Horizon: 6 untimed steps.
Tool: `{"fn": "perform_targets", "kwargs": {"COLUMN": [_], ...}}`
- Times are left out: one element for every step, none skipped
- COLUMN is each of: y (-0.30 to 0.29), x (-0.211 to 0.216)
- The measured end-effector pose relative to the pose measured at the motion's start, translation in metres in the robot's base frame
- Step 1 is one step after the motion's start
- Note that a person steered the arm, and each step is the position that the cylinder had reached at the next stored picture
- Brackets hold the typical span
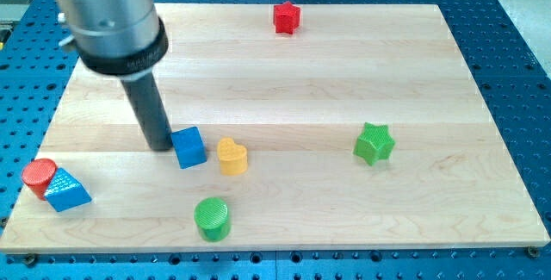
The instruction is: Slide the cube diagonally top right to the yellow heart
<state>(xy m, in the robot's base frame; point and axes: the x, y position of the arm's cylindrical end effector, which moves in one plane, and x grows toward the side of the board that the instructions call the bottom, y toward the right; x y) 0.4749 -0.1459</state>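
**Bright, even light, soft shadows**

Diffuse overhead light fills the wooden board [344, 82] evenly, without harsh glare. Small soft shadows hug the blocks' bases. The large grey arm housing [108, 13], close to the lens, looks slightly blurred; elsewhere focus is sharp.

No words, numbers, brand names or signs can be read anywhere in this view. The dark collar [120, 49] above the rod carries a faint pale line of marking (too blurred to make out as letters). The blocks and the wooden table [344, 73] bear no labels at all.
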Motion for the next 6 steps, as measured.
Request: {"fn": "perform_targets", "kwargs": {"y": [-0.005,-0.022,-0.034,0.015,0.054,0.143], "x": [0.01,0.012,0.027,0.059,-0.007,-0.047]}}
